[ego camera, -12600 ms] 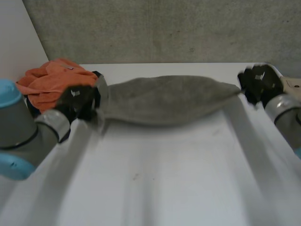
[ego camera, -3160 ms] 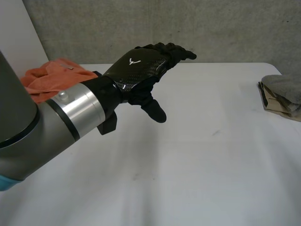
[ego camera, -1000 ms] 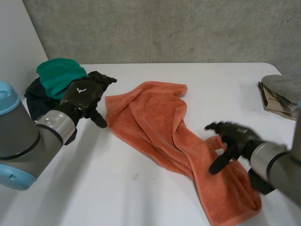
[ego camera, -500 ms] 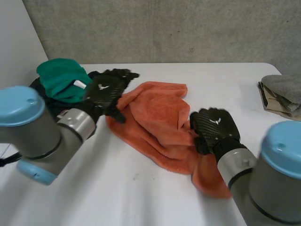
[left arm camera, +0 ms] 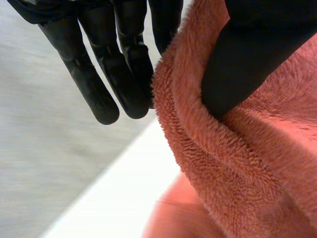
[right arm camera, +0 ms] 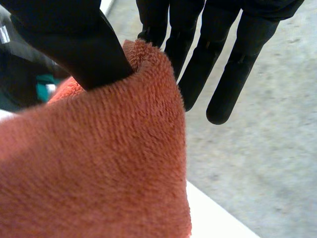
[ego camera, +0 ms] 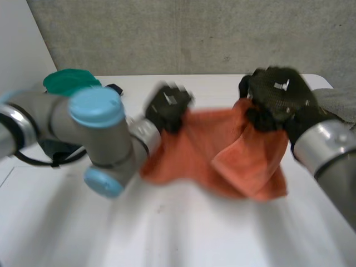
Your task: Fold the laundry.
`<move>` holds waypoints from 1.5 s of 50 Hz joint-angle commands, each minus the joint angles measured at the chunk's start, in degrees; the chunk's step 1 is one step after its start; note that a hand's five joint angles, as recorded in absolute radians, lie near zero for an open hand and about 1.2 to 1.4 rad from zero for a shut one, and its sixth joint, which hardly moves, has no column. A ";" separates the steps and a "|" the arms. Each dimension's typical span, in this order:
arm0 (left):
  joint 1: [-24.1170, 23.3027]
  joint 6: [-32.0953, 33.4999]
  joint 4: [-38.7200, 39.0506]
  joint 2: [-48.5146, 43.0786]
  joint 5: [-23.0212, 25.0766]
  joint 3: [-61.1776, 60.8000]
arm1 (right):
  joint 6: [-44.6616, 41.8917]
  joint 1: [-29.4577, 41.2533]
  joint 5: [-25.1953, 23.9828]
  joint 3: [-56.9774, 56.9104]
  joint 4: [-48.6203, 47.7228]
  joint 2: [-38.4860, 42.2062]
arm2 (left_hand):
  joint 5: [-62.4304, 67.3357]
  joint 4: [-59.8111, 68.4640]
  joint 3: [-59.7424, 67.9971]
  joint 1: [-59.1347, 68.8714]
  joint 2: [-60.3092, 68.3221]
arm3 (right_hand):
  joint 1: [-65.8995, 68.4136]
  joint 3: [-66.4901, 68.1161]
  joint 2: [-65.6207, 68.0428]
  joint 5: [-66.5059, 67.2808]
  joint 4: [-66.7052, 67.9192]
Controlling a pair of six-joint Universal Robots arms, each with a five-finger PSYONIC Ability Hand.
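Note:
An orange towel (ego camera: 222, 153) hangs above the white table (ego camera: 183, 233), stretched between my two hands. My left hand (ego camera: 168, 105) pinches the towel's left upper end; in the left wrist view its thumb (left arm camera: 247, 59) presses the fluffy orange cloth (left arm camera: 237, 163) against the fingers (left arm camera: 124, 69). My right hand (ego camera: 275, 97) holds the right upper end; in the right wrist view its thumb (right arm camera: 74, 44) clamps the towel (right arm camera: 99, 163) against the fingers (right arm camera: 198, 59). The lower part of the towel sags in folds toward the table.
A green cloth (ego camera: 69, 80) lies on a dark pile at the back left of the table. A grey and beige folded stack (ego camera: 339, 105) sits at the right edge, behind my right arm. A grey wall (ego camera: 183, 33) runs behind the table.
Both hands have closed on the orange towel and lifted it off the table, holding it between them. The left hand moved right, the right hand moved up.

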 commanded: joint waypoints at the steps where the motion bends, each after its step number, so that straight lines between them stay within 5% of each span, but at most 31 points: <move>1: 2.78 -6.38 7.86 8.44 -5.01 3.08 | -0.09 0.54 3.30 -14.52 -4.18 8.96 | 15.45 11.33 12.00 12.80 12.12 | 18.52 11.93 13.02 12.98 11.35; 7: 2.52 -5.77 9.27 17.32 -6.14 -1.57 | 2.28 2.39 9.81 -20.86 -17.07 12.83 | 15.45 11.33 12.00 12.80 12.12 | 18.52 11.93 13.02 12.98 11.35; 11: 2.26 -3.92 9.97 21.72 -8.87 -9.56 | 2.64 3.45 9.03 -19.81 -24.31 14.77 | 15.45 11.33 12.00 12.80 12.12 | 18.52 11.93 13.02 12.98 11.35; 26: -7.41 -5.41 7.70 20.32 -11.24 -39.98 | -5.96 3.01 5.95 -7.77 -15.80 25.75 | 15.45 11.33 12.00 12.80 12.12 | 18.52 11.93 13.02 12.98 11.35; 28: -7.94 -7.07 5.94 20.41 -11.68 -40.86 | -7.20 2.66 5.69 -6.98 -15.09 26.37 | 6.11 1.99 2.66 3.45 2.78 | 18.52 11.93 13.02 12.98 11.35; 33: -7.68 -13.22 -3.09 25.22 -12.21 -40.52 | -10.10 1.60 4.37 -6.10 -15.00 25.23 | -39.78 -43.90 -43.23 -42.43 -43.11 | 18.52 11.93 13.02 12.98 11.35; 40: -0.04 -14.99 -7.34 34.64 -11.78 -37.80 | -10.01 2.48 0.42 -5.74 -16.14 18.21 | -50.30 -54.42 -53.75 -52.95 -53.63 | 18.52 11.93 13.02 12.98 11.35; 47: 11.47 -13.33 -3.12 33.61 -2.14 -31.74 | -9.49 4.50 -5.11 -2.94 -19.91 9.07 | -50.47 -54.59 -53.92 -53.12 -53.80 | 18.52 11.93 13.02 12.98 11.35; 54: 17.37 -8.67 -6.54 23.49 6.94 -26.37 | -6.42 5.29 -10.66 0.23 -22.64 1.33 | -54.55 -58.67 -58.00 -57.20 -57.88 | 18.52 11.93 13.02 12.98 11.35; 63: 16.23 -6.91 -8.13 10.93 13.01 -19.96 | 2.81 6.09 -15.23 1.46 -25.20 -7.02 | -54.55 -58.67 -58.00 -57.20 -57.88 | 18.52 11.93 13.02 12.98 11.35; 73: 9.29 -10.77 -8.31 0.99 21.36 -13.80 | 8.09 5.91 -16.03 1.03 -25.20 -9.75 | -54.55 -58.67 -58.00 -57.20 -57.88 | 18.52 11.93 13.02 12.98 11.35; 74: 8.76 -11.21 -8.39 0.72 21.88 -13.28 | 8.00 5.82 -16.02 0.94 -25.20 -9.75 | -51.03 -55.15 -54.48 -53.68 -54.36 | 18.52 11.93 13.02 12.98 11.35; 75: 7.71 -12.26 -8.57 0.28 22.15 -12.31 | 7.57 5.30 -15.85 0.59 -25.11 -9.40 | -26.66 -30.78 -30.11 -29.31 -29.99 | 18.52 11.93 13.02 12.98 11.35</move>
